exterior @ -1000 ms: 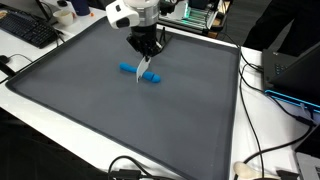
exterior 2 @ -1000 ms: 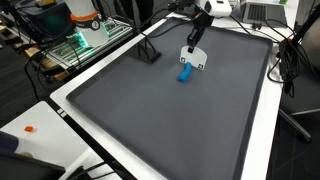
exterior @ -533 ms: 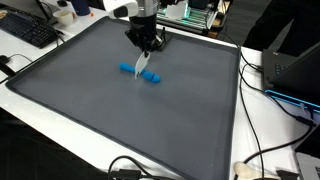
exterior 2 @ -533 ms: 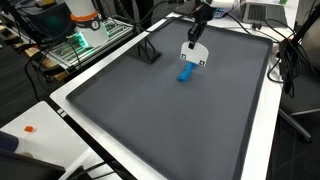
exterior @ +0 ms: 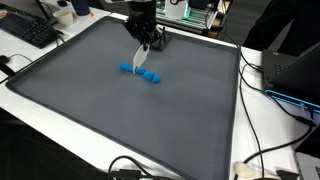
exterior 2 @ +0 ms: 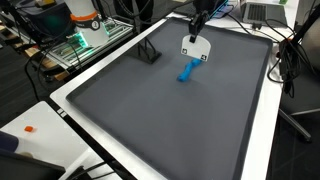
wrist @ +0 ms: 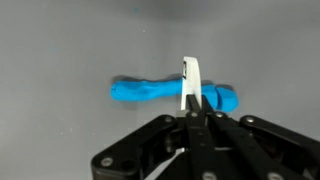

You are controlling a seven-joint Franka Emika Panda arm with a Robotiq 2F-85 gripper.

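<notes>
My gripper point(exterior: 146, 42) hangs above the grey mat point(exterior: 90, 90), shut on a thin white card point(exterior: 140, 60) that dangles below the fingertips. In an exterior view the card point(exterior 2: 194, 48) shows small black marks and hangs under the gripper point(exterior 2: 197, 28). A blue elongated object point(exterior: 140, 73) lies flat on the mat just beneath the card, apart from it. It also shows in an exterior view point(exterior 2: 187, 70). In the wrist view the gripper point(wrist: 193, 112) pinches the card point(wrist: 190, 80) edge-on, in front of the blue object point(wrist: 150, 92).
A black stand point(exterior 2: 150, 52) sits on the mat's far part. A keyboard point(exterior: 30, 30) lies beyond the mat's corner. A laptop point(exterior: 300, 70) and cables point(exterior: 255, 150) lie on the white table beside the mat. A green-lit rack point(exterior 2: 80, 45) stands off the table.
My gripper has risen with the white card, lifting it up and away from the blue object. The blue object has stayed in place.
</notes>
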